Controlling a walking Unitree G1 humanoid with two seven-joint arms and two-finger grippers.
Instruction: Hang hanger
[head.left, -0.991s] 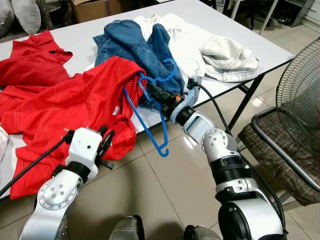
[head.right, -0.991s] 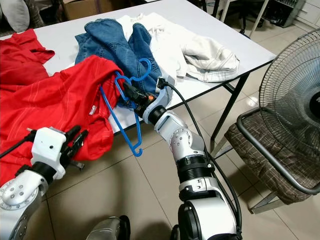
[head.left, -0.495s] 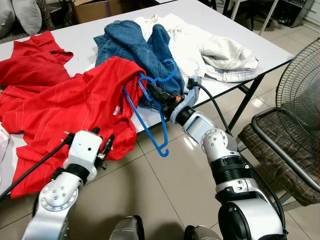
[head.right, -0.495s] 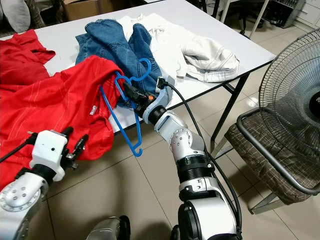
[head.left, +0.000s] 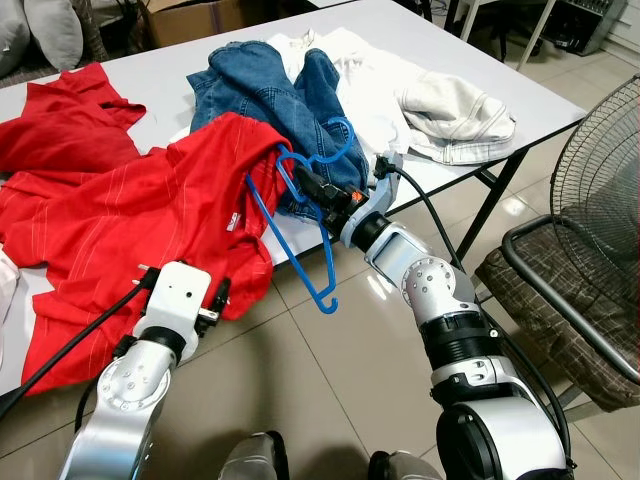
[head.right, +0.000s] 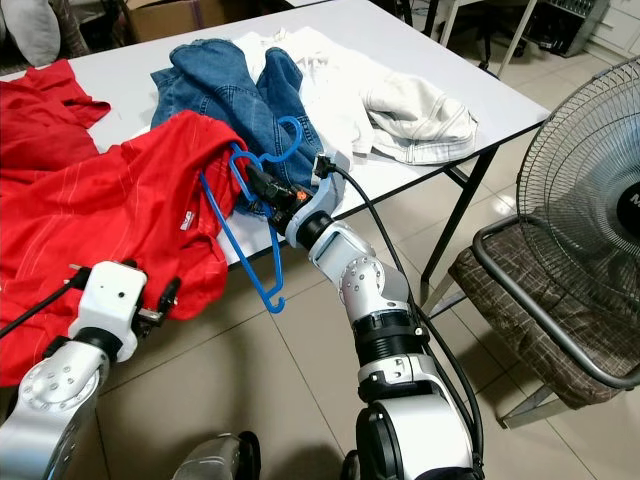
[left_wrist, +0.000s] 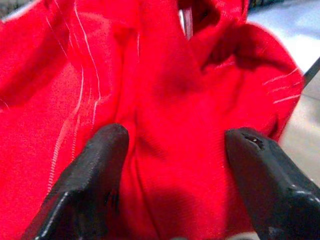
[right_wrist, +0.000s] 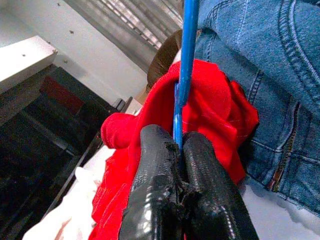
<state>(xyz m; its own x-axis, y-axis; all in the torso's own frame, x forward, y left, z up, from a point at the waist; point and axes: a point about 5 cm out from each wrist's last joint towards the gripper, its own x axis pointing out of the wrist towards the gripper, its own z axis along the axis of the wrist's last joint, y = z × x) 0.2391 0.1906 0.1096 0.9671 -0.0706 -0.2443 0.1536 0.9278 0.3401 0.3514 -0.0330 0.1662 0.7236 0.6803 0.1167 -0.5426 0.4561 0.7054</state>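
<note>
White table runs across the upper half of the frame, w/ clothes piled on it: red shirt draped over the front edge at left-centre, blue jeans at upper centre, white garments at upper right. Beige tiled floor below; a chair and a fan's wire grille at the right edge, cardboard box at the top.

Right gripper sits mid-frame at the table edge, fingers clamped on the blue hanger (its lower end hangs off the table, its hook lies on the jeans). Left gripper is at lower left, fingers spread apart against the shirt's hanging hem.
</note>
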